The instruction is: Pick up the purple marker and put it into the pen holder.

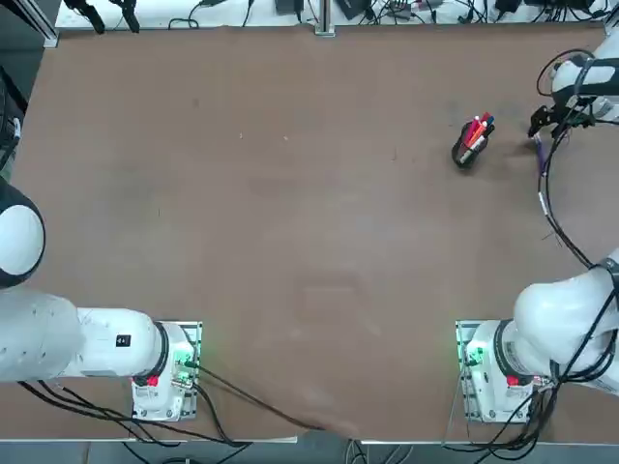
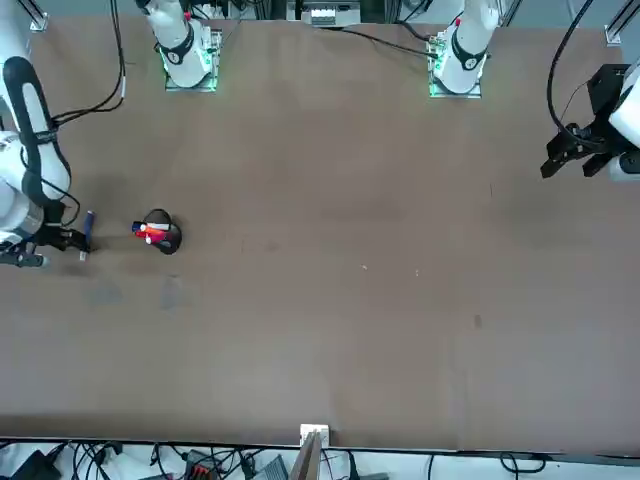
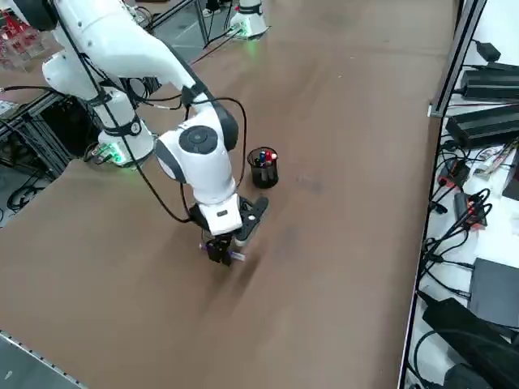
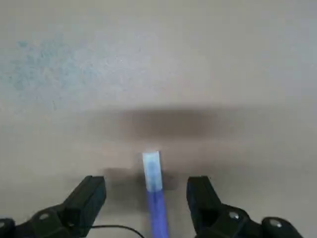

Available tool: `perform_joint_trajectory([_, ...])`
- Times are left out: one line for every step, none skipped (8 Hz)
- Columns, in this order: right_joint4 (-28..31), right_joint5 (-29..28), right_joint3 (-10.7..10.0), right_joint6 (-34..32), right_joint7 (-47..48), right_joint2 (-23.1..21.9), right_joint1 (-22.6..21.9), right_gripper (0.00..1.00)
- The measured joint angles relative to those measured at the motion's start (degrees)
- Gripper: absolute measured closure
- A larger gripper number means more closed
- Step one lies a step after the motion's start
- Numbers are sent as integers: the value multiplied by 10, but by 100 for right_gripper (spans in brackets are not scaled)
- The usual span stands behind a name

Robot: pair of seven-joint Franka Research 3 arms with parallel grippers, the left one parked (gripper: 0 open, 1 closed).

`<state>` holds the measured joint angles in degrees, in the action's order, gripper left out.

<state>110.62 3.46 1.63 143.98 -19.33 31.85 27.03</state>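
The purple marker (image 4: 152, 181) lies between the two fingers of my right gripper (image 4: 147, 197), its pale whitish end pointing away from the wrist. A gap shows on each side of it, so the gripper is open around it and not touching. In the top view the right gripper (image 1: 539, 132) hangs low over the table near the far right edge, with the marker (image 1: 538, 147) just under it. The pen holder (image 1: 468, 147), a small black cup with red, orange and blue pens, stands a short way to the gripper's left. It also shows in the right side view as the pen holder (image 3: 262, 168), beyond the gripper (image 3: 220, 252).
The brown table (image 1: 290, 242) spreads wide to the left of the holder. Black boxes and cables (image 3: 482, 89) lie along a shelf beyond the table's far edge. My right arm's cable (image 1: 551, 208) trails back over the table toward its base.
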Motion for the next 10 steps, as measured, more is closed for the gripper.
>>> perform_joint_trajectory([0, 0, 0, 6, 0, 9, 0, 1])
perform_joint_trajectory([0, 0, 0, 15, 0, 14, 0, 4])
perform_joint_trajectory([-1, 0, 0, 26, 1, 18, 0, 5])
perform_joint_trajectory([-1, -1, 1, 33, 3, 20, 0, 14])
perform_joint_trajectory([-1, -1, 2, 35, 5, 20, 0, 19])
perform_joint_trajectory([-3, -1, 2, 35, 7, 18, 0, 31])
perform_joint_trajectory([-3, -1, 3, 35, 7, 18, 0, 38])
perform_joint_trajectory([-4, -1, 3, 35, 7, 17, 0, 46])
perform_joint_trajectory([-4, -1, 4, 35, 7, 16, 0, 49])
perform_joint_trajectory([-4, -1, 4, 35, 7, 15, 1, 67])
